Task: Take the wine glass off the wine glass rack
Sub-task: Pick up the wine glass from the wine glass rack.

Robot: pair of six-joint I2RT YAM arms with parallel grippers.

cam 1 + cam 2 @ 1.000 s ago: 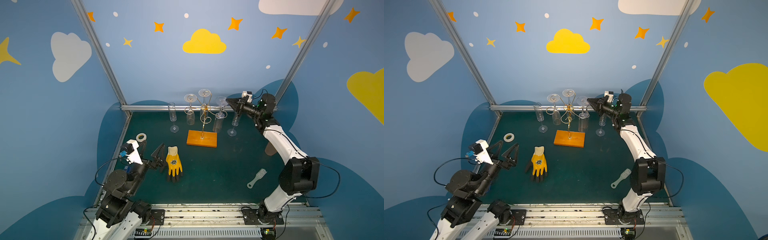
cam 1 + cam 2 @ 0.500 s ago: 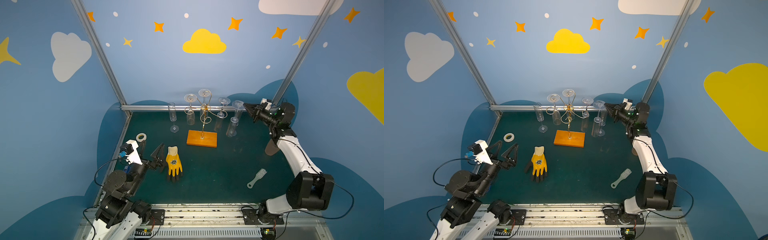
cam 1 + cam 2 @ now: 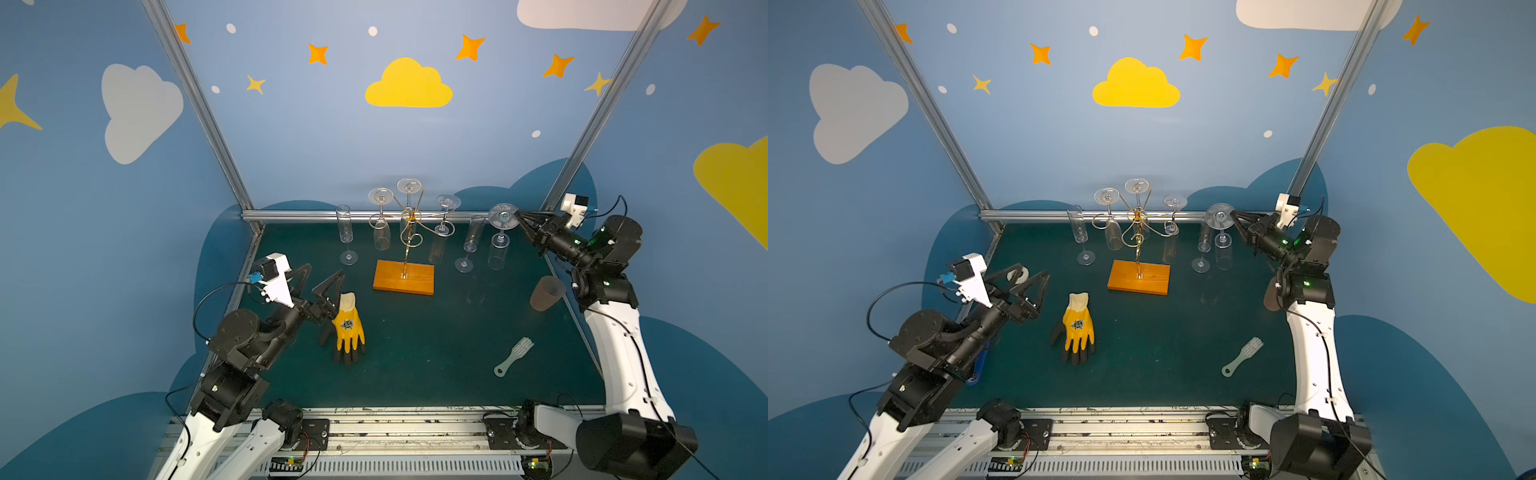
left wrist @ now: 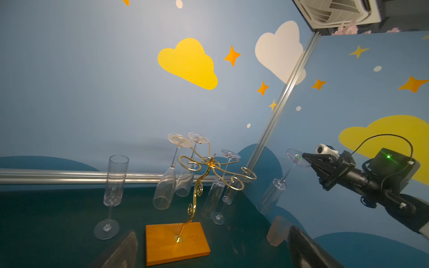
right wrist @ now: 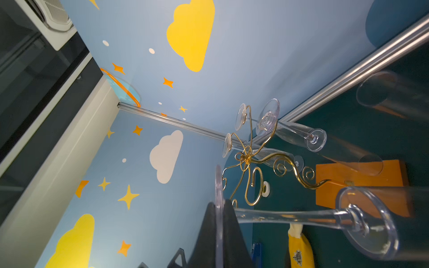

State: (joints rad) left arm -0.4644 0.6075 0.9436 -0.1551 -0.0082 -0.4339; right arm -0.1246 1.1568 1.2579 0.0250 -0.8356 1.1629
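Observation:
The wine glass rack, gold wire (image 3: 409,226) on an orange wooden base (image 3: 404,277), stands at the back middle of the mat. Three clear glasses still hang upside down from its arms. My right gripper (image 3: 519,217) is shut on the round foot of one wine glass (image 3: 502,216). That glass hangs bowl down, clear of the rack and to its right. The right wrist view shows the thin foot (image 5: 218,183) pinched between both fingers (image 5: 232,232). My left gripper (image 3: 322,286) is open and empty, low at the front left, near the glove.
A tall flute (image 3: 346,235) stands left of the rack and another (image 3: 468,245) right of it, close to the held glass. A frosted cup (image 3: 546,293), a white brush (image 3: 514,356), a yellow glove (image 3: 348,328) and a tape roll (image 3: 1019,273) lie on the mat.
My right arm has drawn back to the right, carrying the wine glass off the rack's arm and away from it. The left arm has moved slightly.

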